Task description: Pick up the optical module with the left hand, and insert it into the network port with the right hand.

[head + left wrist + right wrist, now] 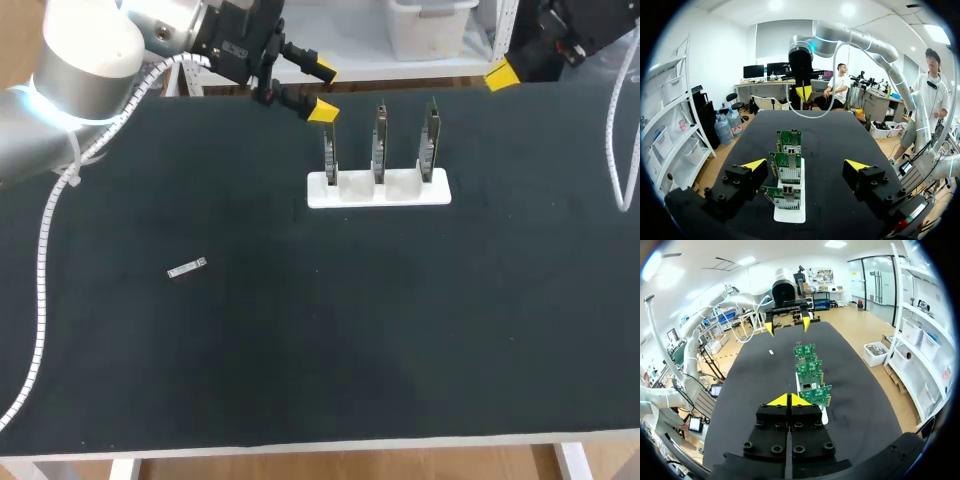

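Note:
The small silver optical module (186, 269) lies flat on the black table (300, 340), left of centre; in the right wrist view the module (771, 352) shows far ahead, to one side of the cards. A white holder (378, 188) carries three upright green network cards (380, 145) at the back middle. My left gripper (323, 91) hangs open above the table's far edge, just left of the holder, well away from the module. Its fingers (754, 164) stand wide apart with the cards (788, 170) ahead between them. My right gripper (501, 76) is shut and empty at the back right, its tips (789, 400) pressed together.
The holder's white base (790, 215) lies just ahead of the left gripper. The right gripper (803, 92) shows at the far end of the table in the left wrist view, and the left gripper (788, 326) beyond the cards (812, 372) in the right wrist view.

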Motion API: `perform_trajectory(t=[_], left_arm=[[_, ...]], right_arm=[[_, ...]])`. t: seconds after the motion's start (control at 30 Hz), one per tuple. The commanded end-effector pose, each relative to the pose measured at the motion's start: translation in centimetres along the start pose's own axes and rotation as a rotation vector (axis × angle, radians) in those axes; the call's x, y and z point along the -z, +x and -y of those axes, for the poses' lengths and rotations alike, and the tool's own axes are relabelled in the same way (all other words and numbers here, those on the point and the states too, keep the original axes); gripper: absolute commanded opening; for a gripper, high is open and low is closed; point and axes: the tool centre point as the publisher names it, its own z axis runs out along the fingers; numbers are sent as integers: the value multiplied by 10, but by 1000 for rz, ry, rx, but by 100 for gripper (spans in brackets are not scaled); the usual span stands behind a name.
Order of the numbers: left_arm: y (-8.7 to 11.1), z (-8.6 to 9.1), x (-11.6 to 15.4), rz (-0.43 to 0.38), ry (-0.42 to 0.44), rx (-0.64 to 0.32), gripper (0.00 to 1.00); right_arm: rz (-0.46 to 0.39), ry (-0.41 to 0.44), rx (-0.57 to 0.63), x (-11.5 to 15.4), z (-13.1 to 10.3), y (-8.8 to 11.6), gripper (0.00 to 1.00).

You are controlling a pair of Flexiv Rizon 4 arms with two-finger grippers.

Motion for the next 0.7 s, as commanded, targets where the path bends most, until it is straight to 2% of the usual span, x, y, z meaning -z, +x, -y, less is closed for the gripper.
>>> perform_trajectory(t=[0.03,0.7], left_arm=[[0,-1,0,-1,2,-1,100],[0,-1,0,-1,2,-1,100]], right_arm=[[3,64,3,0,-4,2,0],[-28,0,45,-2,8,2,0]])
